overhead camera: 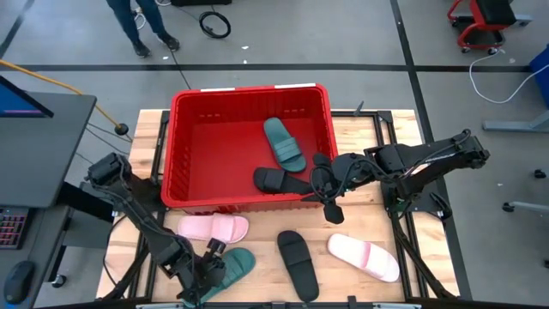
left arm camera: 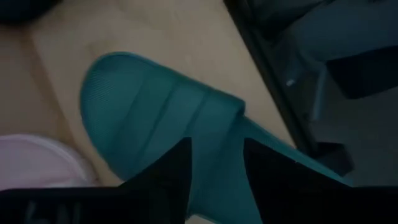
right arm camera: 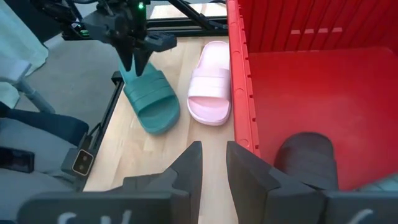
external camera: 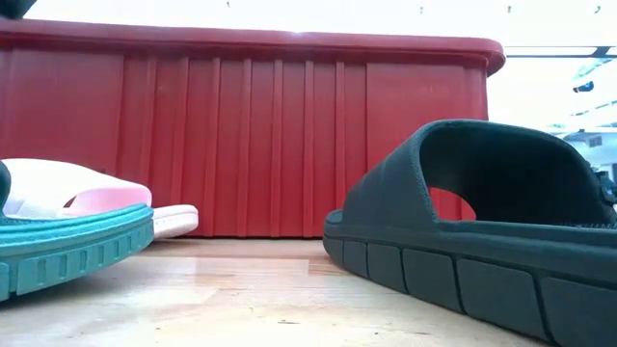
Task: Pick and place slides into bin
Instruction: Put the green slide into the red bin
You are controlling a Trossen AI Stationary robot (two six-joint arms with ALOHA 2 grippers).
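The red bin (overhead camera: 180, 146) sits at the back of the table with a green slide (overhead camera: 284, 143) and a black slide (overhead camera: 279, 180) already inside. On the wood in front lie a pink slide (overhead camera: 213, 227), a second green slide (overhead camera: 230, 268), another black slide (overhead camera: 298, 263) and a second pink slide (overhead camera: 364, 257). The left gripper (overhead camera: 211, 268) hovers over the front green slide, its fingers (left arm camera: 163, 177) parted and above the strap rather than pinching it. The right gripper (overhead camera: 328, 203) hovers at the bin's front wall, fingers a little apart and holding nothing. A person's legs (overhead camera: 144, 26) show on the floor beyond the table.
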